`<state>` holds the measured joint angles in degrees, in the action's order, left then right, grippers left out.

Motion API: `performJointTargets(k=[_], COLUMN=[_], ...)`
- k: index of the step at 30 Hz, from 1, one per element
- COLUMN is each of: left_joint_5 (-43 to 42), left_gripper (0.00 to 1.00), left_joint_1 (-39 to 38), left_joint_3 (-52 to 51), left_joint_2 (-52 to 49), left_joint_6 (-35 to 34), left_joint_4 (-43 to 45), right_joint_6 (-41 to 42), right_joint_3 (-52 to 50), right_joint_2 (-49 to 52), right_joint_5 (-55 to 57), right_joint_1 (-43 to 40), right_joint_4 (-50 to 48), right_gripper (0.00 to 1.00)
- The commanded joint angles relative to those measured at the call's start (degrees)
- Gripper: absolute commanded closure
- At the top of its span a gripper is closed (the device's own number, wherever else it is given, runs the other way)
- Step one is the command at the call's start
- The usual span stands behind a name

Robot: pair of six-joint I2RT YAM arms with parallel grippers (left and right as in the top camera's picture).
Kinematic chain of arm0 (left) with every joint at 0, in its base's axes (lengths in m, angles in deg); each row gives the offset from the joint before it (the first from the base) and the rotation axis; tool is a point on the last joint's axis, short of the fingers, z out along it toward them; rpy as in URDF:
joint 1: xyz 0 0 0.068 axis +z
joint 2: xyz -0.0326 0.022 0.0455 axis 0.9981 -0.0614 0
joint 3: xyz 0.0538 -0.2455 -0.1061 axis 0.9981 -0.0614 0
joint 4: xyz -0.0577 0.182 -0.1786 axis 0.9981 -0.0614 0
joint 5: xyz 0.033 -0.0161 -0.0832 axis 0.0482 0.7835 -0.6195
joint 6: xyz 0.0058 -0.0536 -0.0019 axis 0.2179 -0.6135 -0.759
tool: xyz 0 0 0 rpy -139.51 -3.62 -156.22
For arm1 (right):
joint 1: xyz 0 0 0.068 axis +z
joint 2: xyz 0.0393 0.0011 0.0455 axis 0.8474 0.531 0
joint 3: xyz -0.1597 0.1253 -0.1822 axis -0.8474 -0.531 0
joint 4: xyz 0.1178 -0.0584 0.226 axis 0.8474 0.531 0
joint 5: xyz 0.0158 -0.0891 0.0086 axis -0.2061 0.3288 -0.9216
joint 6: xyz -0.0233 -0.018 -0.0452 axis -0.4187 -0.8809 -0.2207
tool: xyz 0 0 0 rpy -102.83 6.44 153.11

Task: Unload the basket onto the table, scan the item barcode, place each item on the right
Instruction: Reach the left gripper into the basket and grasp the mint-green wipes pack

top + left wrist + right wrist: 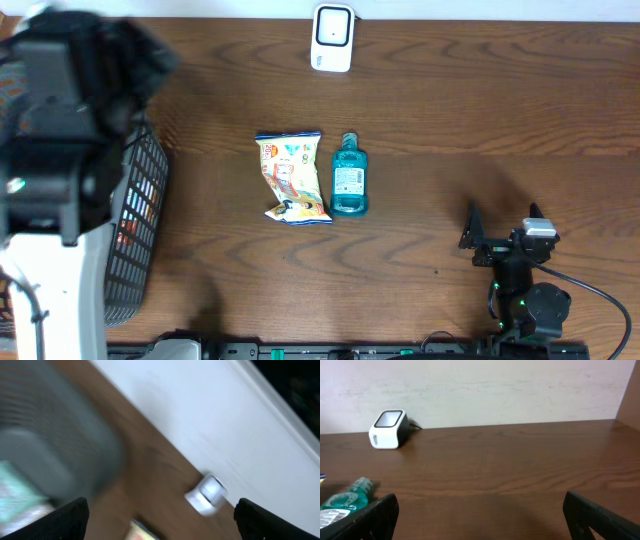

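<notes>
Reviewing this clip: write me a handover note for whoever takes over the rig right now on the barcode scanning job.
Left gripper: jaws open, empty, raised above the basket on the table's left side; its view is blurred.
Right gripper: jaws open, empty, low at the front right.
Things: snack bag and teal bottle lie side by side mid-table; the scanner stands at the far edge.
Done: something colourful lies in the basket; whether it was scanned cannot be told.
Left: neither bag nor bottle is at the scanner; probably pick one and present its barcode.
</notes>
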<state>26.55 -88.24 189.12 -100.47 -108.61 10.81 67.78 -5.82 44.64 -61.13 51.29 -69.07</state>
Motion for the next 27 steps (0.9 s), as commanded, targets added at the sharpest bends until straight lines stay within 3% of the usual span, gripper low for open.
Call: performJointTargets(k=[1,11,13,16,27], left_joint_5=[8.3,5.0,0.7,-3.3,-3.7], left_gripper=[0.07,0.07,0.15,0.19,0.19], left_joint_1=[7.3,27.2,30.0,31.1,30.9], left_joint_3=[0.5,-0.3,-2.8,-5.1,-10.8], left_joint_2=[-0.1,-8.9,-12.5,-16.6,-32.9], left_joint_6=[1.0,-12.7,-12.7,-12.6,-11.1], left_joint_4=[-5.3,-23.9,-23.6,-22.2,-16.3], right_joint_6=[0.7,0.7,0.7,0.7,0.7], right_joint_3=[-0.1,-0.1,-0.1,-0.1,-0.1], right_joint_2=[-0.3,-0.3,-0.3,-0.3,-0.3], right_joint_5=[-0.2,-0.2,-0.2,-0.2,-0.2], right_joint_1=[0.7,0.7,0.7,0.7,0.7], right_joint_4=[0.2,0.2,0.2,0.2,0.2], right_gripper=[0.01,0.01,0.01,0.01,0.01])
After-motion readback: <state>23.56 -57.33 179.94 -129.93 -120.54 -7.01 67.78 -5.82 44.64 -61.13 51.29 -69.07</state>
